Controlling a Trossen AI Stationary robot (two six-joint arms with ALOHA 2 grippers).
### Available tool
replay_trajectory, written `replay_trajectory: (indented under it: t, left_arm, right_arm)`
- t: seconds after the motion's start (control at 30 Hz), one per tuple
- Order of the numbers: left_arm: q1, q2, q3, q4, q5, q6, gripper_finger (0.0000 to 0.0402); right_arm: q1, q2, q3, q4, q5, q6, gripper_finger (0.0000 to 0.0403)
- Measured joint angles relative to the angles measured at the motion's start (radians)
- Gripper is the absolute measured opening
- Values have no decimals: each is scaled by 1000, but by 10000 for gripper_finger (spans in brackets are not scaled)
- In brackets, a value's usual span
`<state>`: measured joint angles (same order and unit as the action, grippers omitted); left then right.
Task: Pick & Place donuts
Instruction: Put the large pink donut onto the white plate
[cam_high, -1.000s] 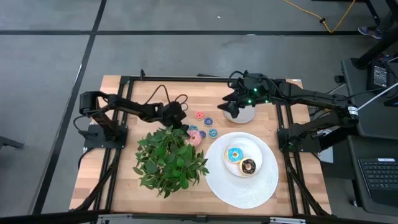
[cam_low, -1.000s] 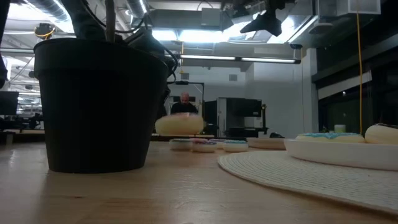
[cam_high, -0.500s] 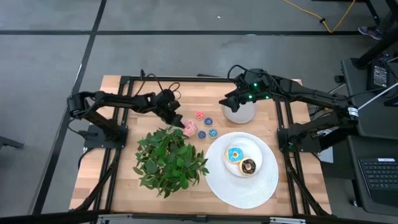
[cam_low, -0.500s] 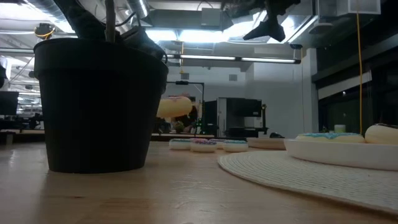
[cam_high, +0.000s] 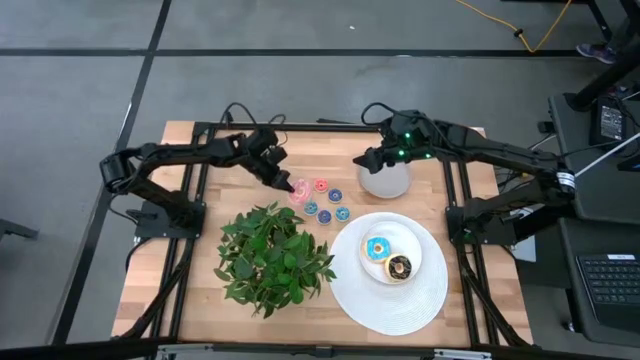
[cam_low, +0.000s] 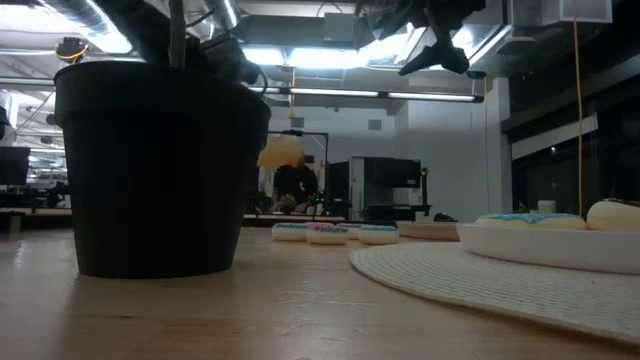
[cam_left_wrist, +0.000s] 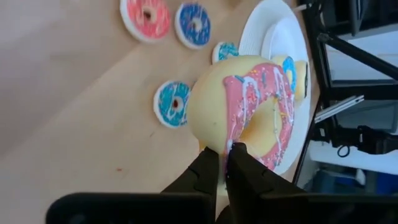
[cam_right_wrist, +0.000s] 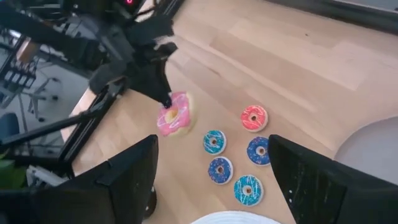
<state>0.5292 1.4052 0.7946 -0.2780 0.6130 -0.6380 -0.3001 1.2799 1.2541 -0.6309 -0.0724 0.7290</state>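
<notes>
My left gripper (cam_high: 286, 180) is shut on the pink-iced donut (cam_high: 298, 190), which is up in the air over the far middle of the table; the low view shows it (cam_low: 280, 152) above the tabletop. The light blue donut (cam_high: 377, 248) and the dark brown donut (cam_high: 399, 267) lie flat on the white plate (cam_high: 390, 305). Several tiny blue and red rings (cam_high: 325, 203) lie flat on the wood. My right gripper (cam_high: 370, 162) hangs open over the round grey dish (cam_high: 390, 183) and touches nothing. My left gripper (cam_left_wrist: 225, 158) pinches the pink donut by its rim (cam_left_wrist: 229, 142), one finger on the bare cream side and one on the iced face. The fingers (cam_right_wrist: 163, 98) slant down onto it from above. The donut hangs below them on edge, lifted clear of the table.
A leafy potted plant (cam_high: 272, 255) fills the near left middle of the table, and its black pot (cam_low: 160, 170) blocks much of the low view. A person (cam_low: 295, 185) shows far off in the room. Black frame rails run along the table's left and right sides.
My left gripper has carried the pink donut up from beside the plant, toward the table's far edge and a little to the left. The donut now hangs clear above the table. It has stayed in the shut fingers throughout.
</notes>
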Motion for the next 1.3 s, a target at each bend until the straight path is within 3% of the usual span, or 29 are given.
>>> replay_trajectory:
  t: [0.33,0.93,1.3]
  left_arm:
    - [87,0,170,-132,-9,87,15]
    - [168,0,377,-251,-10,128,15]
    - [175,1,455,-319,-4,129,15]
  right_arm:
    - [-41,81,60,-1,-8,52,303]
    - [-95,322,470,-174,-12,-53,303]
    - [-109,361,498,-207,-68,-55,303]
